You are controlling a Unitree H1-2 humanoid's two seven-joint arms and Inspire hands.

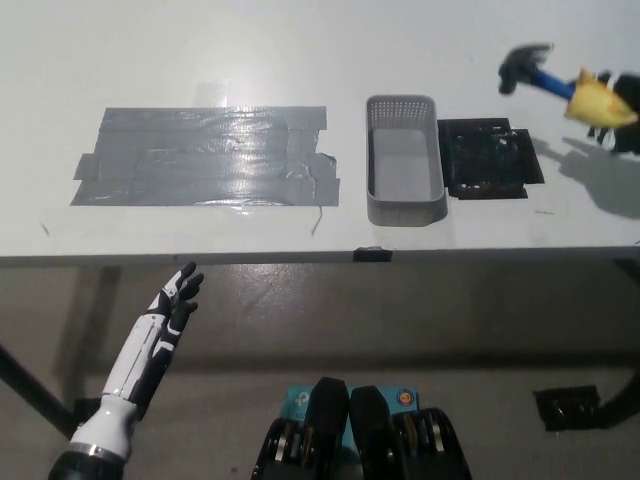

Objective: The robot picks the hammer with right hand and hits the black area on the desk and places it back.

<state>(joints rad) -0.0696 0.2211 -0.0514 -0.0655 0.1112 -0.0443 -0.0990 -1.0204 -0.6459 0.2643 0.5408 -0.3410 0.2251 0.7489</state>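
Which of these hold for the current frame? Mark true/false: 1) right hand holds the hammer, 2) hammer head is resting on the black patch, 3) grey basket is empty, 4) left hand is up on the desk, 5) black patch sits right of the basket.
1) The right hand holds the hammer. True.
2) The hammer head rests on the black patch. False: the hammer is raised, up and to the right of the patch.
3) The grey basket is empty. True.
4) The left hand is on the desk. False: it hangs open below the desk's front edge, lower left.
5) The black patch lies to the right of the basket. True.
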